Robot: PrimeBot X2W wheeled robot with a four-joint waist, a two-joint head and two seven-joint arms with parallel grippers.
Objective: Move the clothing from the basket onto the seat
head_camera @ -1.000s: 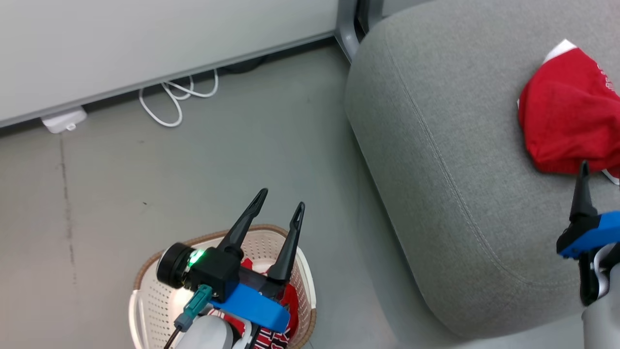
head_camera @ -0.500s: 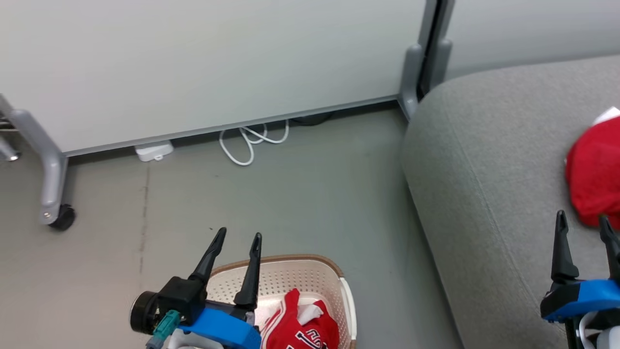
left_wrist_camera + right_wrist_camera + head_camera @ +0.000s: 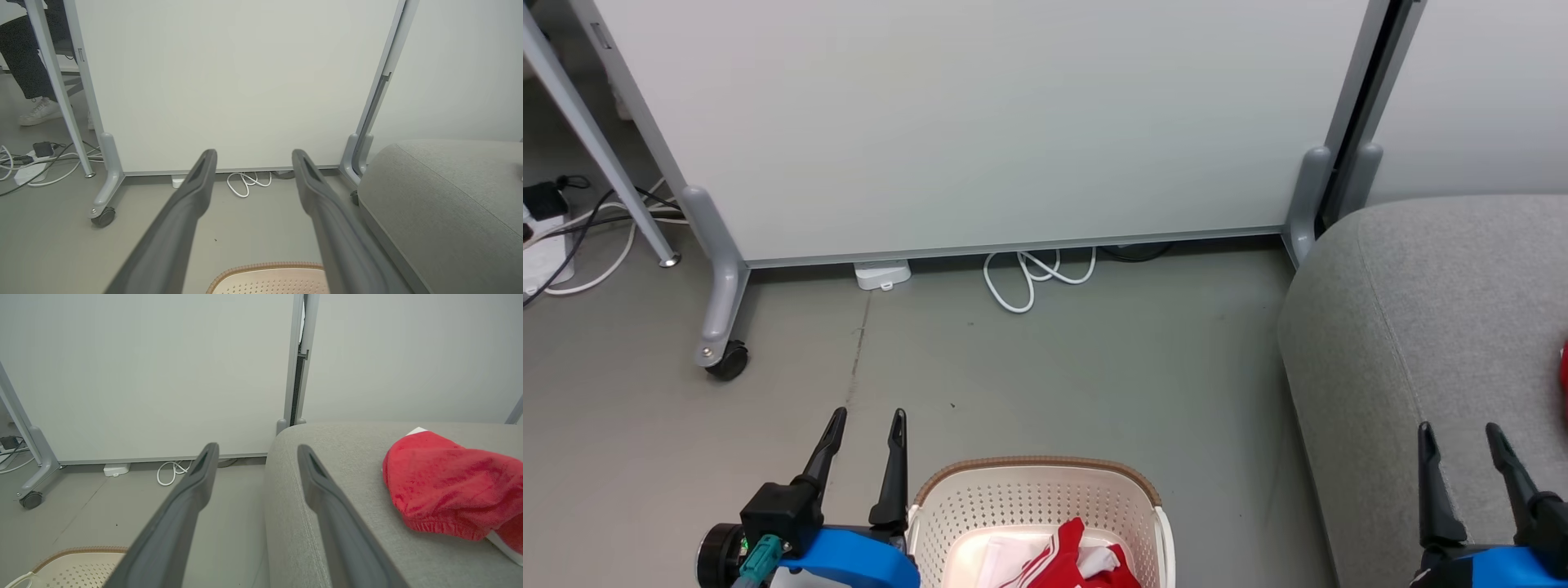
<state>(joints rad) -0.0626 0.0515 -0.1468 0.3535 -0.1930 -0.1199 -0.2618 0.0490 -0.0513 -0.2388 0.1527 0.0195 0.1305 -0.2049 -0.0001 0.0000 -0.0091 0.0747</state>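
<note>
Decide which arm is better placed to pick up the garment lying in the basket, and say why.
Left, probably. The left gripper stands open right beside the basket, whose red-and-white garment lies close to it. The right gripper, also open, hangs at the seat, farther from the basket.

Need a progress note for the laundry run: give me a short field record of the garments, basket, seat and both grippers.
seat: grey cushion, on the robot's right
basket: on the floor, left of the seat
garment in basket: red with white stripes, crumpled inside
garment on seat: red with white parts, lying on top of the cushion
left gripper: jaws open, empty, beside the basket's left rim
right gripper: jaws open, empty, at the seat's left edge
status: one garment on the seat, one to move
</note>
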